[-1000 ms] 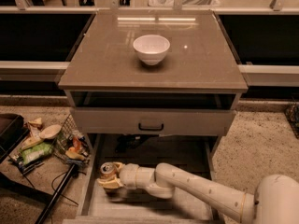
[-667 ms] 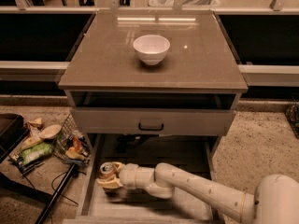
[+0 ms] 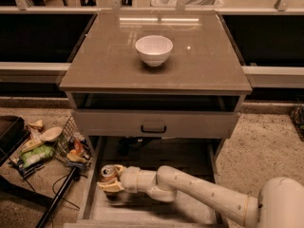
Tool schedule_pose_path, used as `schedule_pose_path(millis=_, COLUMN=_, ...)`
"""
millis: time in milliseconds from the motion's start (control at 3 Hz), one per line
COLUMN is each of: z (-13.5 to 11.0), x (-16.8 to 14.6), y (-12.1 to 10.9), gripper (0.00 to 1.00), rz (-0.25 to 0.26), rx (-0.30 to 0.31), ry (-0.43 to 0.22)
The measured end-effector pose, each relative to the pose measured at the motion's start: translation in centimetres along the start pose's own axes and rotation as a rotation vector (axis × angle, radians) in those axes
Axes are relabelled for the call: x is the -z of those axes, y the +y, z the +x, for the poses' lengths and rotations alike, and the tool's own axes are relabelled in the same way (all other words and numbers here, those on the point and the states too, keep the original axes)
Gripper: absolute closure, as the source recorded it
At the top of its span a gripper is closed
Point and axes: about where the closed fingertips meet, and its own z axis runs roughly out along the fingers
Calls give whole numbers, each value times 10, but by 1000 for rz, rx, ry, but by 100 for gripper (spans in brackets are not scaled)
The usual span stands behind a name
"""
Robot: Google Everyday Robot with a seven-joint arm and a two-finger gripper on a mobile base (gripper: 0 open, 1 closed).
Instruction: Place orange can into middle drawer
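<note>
The orange can (image 3: 107, 173) stands upright, silver top showing, at the left side of the pulled-out middle drawer (image 3: 142, 212), close to its left wall. My gripper (image 3: 111, 179) reaches in from the lower right on a long white arm. Its pale fingers (image 3: 110, 187) are opening around the can, which sits low inside the drawer, at or just above the pale floor.
A white bowl (image 3: 153, 50) sits on the cabinet top (image 3: 204, 56). The drawer front with the black handle (image 3: 153, 128) overhangs the back of the open drawer. A wire basket of snacks (image 3: 73, 146) and loose packets (image 3: 35, 151) lie on the floor at left.
</note>
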Motion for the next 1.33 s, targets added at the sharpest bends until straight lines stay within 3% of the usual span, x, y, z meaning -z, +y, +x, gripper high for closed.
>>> schedule_pose_path(millis=333, z=0, x=-1, y=1, gripper=13, rz=-3, rx=0, ry=-1)
schedule_pose_path(millis=667, z=-1, x=-3, y=2, gripper=0, rz=-5, rx=0, ry=-2)
schedule_pose_path(millis=1333, z=-11, x=15, y=13, gripper=0, rz=22, rx=13, ry=-6)
